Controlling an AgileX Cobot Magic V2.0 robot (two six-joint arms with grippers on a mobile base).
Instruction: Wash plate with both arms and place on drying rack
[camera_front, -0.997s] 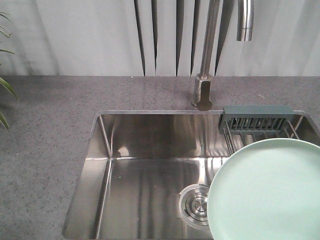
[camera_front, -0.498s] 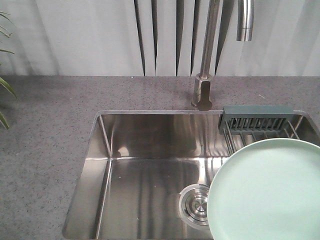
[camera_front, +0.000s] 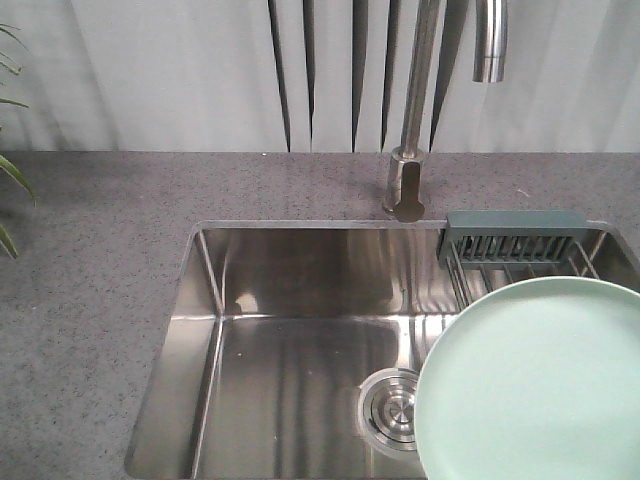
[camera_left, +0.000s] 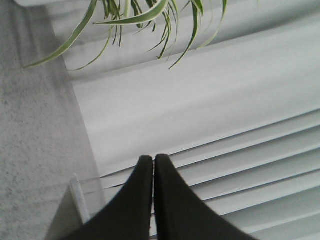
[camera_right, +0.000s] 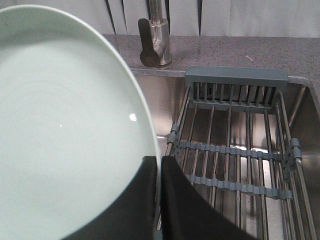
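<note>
The right gripper (camera_right: 159, 159) pinches the rim of the plate (camera_right: 65, 125), jaws narrowed to its thickness. The plate is held up just beside the drying rack (camera_right: 235, 150) — apparently above it, not touching. The left gripper (camera_left: 153, 159) has its jaws pressed together — empty.

Stainless sink (camera_front: 290, 270) with round drain (camera_front: 392, 410), chrome faucet (camera_front: 405, 185), speckled grey countertop (camera_front: 100, 250), white blinds (camera_left: 225, 100), striped plant leaves (camera_left: 145, 15)

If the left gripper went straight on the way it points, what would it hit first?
Probably the white blinds: the closed left gripper points at them with nothing visible between, though how far off they are is unclear.
</note>
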